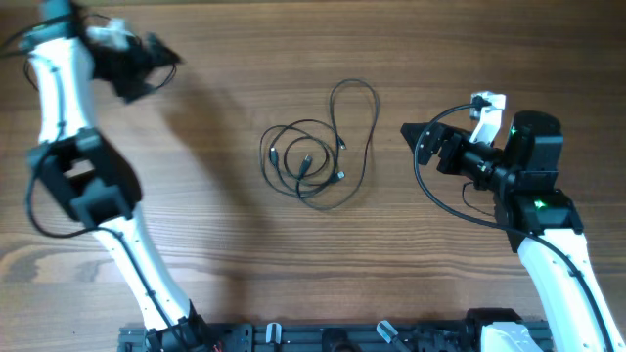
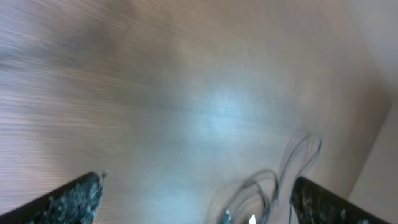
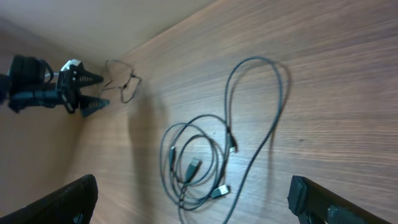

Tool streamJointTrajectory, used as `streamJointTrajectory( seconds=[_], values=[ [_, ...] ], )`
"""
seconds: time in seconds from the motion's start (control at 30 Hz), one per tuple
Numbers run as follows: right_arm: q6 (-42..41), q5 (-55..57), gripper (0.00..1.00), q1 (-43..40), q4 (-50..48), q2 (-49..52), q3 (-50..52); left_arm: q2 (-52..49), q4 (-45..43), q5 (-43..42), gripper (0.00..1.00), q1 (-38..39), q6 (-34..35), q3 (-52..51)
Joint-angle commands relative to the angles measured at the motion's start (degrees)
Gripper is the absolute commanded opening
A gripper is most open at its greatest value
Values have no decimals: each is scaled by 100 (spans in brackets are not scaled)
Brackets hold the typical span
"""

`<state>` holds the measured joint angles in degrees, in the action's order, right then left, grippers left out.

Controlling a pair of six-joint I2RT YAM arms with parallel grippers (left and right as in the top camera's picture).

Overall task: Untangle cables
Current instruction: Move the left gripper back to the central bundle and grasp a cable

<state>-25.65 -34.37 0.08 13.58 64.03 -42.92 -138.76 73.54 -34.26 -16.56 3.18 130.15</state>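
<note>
writing: a white piece [image 1: 486, 101] sits on top of the right arm, any marks on it too small to read; a green light [image 1: 514, 128] glows just behind it.
surface: brown wood [image 1: 469, 39] with grain running side to side; shadows of the left arm fall across it.
room: a pale wall [image 3: 93, 18] meets the far edge of the surface; a black base rail [image 1: 323, 338] runs along the near edge.
cables: thin black cables [image 1: 318, 156] lie on the surface in one overlapping bundle of loops. one long loop reaches away from the bundle.
place: the bundle lies between the two pincers, just ahead of the right one and well apart from the left one.
plug ends: small silvery plug ends [image 3: 194, 165] lie inside the coiled part.
left pincer: the left pincer [image 1: 156, 57] is raised at the far corner, fingers [image 2: 71, 200] wide apart with nothing between them.
right pincer: the right pincer [image 1: 419, 143] points at the bundle without touching it. its fingers [image 3: 68, 200] are spread wide, nothing gripped.
overhead only: both arms whole, and the gap from each pincer to the cables.
left wrist only: blurred, with the cables faint ahead of its fingers.
right wrist only: sharp loops and plugs, and the left pincer seen from the side. just beside its tips is a thin dark loop [image 3: 122, 81]; i cannot tell what it is or whether it touches them.
</note>
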Motion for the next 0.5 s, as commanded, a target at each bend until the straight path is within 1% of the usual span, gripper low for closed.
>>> streamJointTrajectory(
  seconds=[0.0, 0.07, 0.1, 0.17, 0.2, 0.23, 0.37, 0.4, 0.47],
  values=[
    [164, 511, 100, 28, 2, 28, -122, 22, 651, 916, 98, 872, -446, -101],
    [166, 627, 100, 28, 4, 26, -122, 20, 734, 1344, 96, 1296, -439, -361],
    [168, 660, 100, 28, 9, 28, -122, 22, 730, 1545, 93, 1532, -424, -540],
    [173, 704, 100, 28, 26, 28, -122, 20, 623, 1681, 91, 1915, -424, -955],
    [173, 704, 100, 28, 44, 28, -122, 20, 533, 1681, 83, 2264, -404, -1421],
    [173, 704, 100, 28, 44, 28, -122, 20, 522, 1679, 80, 2343, -404, -1526],
    [173, 822, 100, 28, 39, 28, -122, 20, 424, 1676, 75, 2627, -448, -1696],
    [170, 872, 100, 28, 37, 28, -122, 20, 380, 1679, 71, 2688, -446, -1709],
    [168, 894, 100, 28, 39, 28, -122, 20, 240, 1714, 70, 2846, -444, -1797]
  ],
)
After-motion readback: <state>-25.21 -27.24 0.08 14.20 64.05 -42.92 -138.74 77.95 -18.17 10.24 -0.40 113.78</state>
